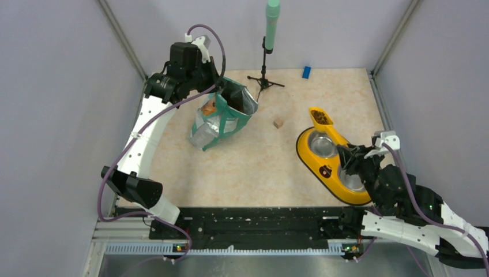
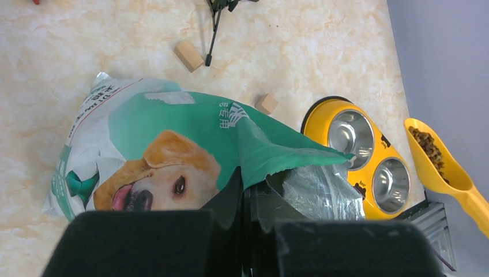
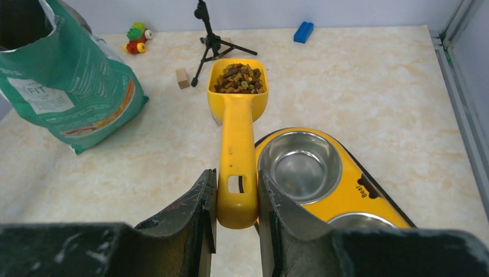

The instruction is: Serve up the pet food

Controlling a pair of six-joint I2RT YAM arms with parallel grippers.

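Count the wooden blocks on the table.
3: one block beside a tripod leg, one behind the tripod, another between the bag and the yellow feeder. Others may hide behind the bag.

top external: high behind the arm bases, looks down over whole counter (image 1: 242, 173). left wrist: close above pouch (image 2: 173, 127), facing down. right wrist: low, near, facing forward along scoop (image 3: 236, 150). all three share the double bowl (image 1: 309, 157).
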